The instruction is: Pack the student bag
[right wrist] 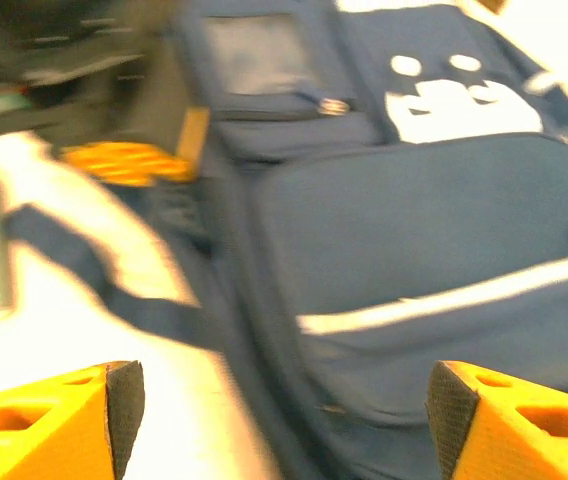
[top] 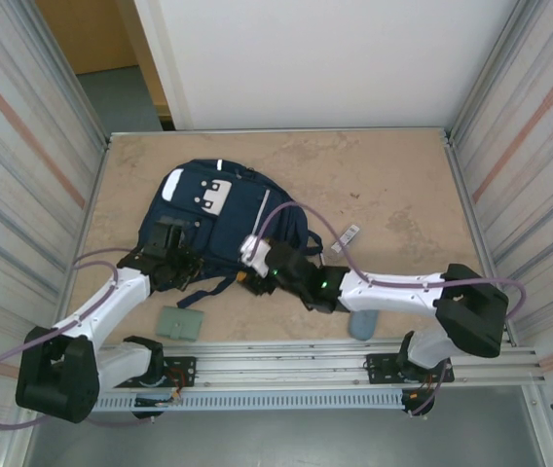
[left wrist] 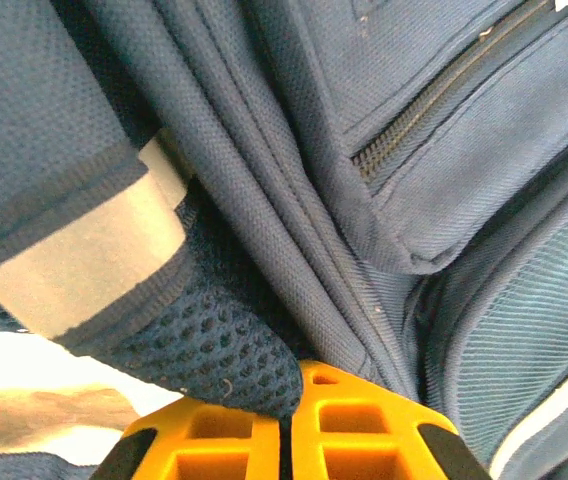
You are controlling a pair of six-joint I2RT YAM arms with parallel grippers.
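student bag: flat on table, front face up.
left gripper: closed, pinching fabric at student bag's near-left edge.
right gripper: jaws wide apart, empty, at student bag's near-right edge.

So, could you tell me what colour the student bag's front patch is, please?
The patch is white on the navy student bag; top external view shows it best.

The right gripper stands wide apart at 6 o'clock, nothing between its orange fingers. The blurred navy bag spreads from centre to 3 o'clock, its white patch at 1 o'clock. The left gripper is at 10 o'clock and a dark strap crosses the pale tabletop at 8 o'clock.
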